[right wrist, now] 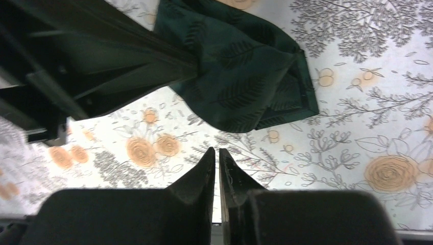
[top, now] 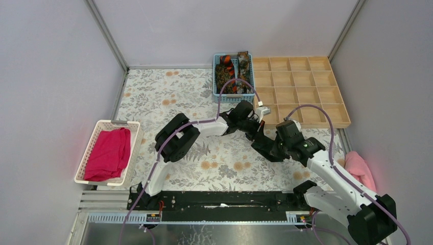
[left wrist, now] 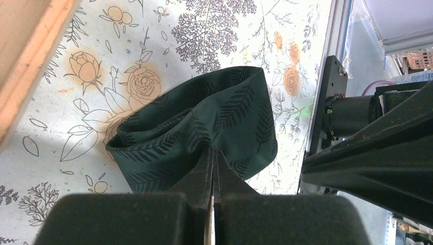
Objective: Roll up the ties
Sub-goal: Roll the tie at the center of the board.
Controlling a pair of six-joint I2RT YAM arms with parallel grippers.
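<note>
1. Overhead, the two wrists crowd together above the middle of the floral surface (top: pixel 153 97). Their black housings partly cover the spot where the tools meet, but dark green fabric can be made out between them from above.
2. Seen from its own wrist, the left tool (left wrist: pixel 213 152) is pressed shut and pinches the near edge of the dark green tie (left wrist: pixel 204 117), which has a fern-leaf print. The tie lies on the surface as a loose, folded bundle. Its near edge runs behind the fingers, and how tightly it is wound cannot be told.
3. The right tool (right wrist: pixel 218 152) has its fingers drawn almost together, with only a thin slit between them and nothing in it. Its tips sit just short of the tie and do not touch it. Whether they touch the surface is unclear.
4. In that same view the other arm comes in from the upper left as a dark mass and cuts off one corner of the tie.
5. To the left, a white basket (top: pixel 88 150) holds a magenta cloth (top: pixel 108 153). At the right edge, a pale pink cloth (top: pixel 359 171) is partly hidden behind the right arm.
6. Farthest away, a blue basket (top: pixel 215 71) holds the other ties (top: pixel 224 71), mottled brown and orange-and-black striped. A cable crosses its front wall, and the ties are too tightly packed to count. Just beside it lies a wooden tray (top: pixel 311 97) of compartments, its near-left corner hidden by the arms.
</note>
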